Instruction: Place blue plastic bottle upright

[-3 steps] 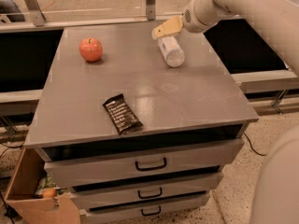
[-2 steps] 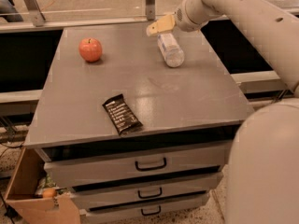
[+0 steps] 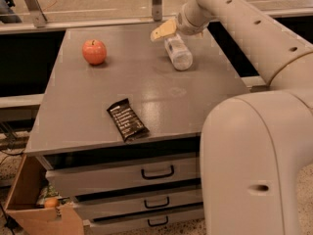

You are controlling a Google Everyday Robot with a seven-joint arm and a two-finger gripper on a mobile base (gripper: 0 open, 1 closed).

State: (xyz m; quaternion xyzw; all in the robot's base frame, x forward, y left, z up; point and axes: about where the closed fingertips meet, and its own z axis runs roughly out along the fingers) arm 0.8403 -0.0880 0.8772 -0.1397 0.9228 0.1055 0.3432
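Note:
The blue plastic bottle [image 3: 179, 54] is a clear bottle lying on its side on the grey table top [image 3: 146, 92], at the back right, with its base towards the camera. My gripper [image 3: 164, 30], with tan tips, is at the bottle's far end, just above and to its left. The white arm reaches in from the right and its bulky near part fills the lower right of the view. Whether the gripper touches the bottle cannot be told.
A red apple [image 3: 94, 51] sits at the back left of the table. A dark snack bar wrapper [image 3: 127, 120] lies near the front edge. Drawers [image 3: 156, 173] are below the top. A cardboard box [image 3: 34, 204] stands on the floor at the left.
My gripper has shifted a little to the left at the bottle's far end, and the arm has swung nearer the camera. The bottle, apple and wrapper have not moved.

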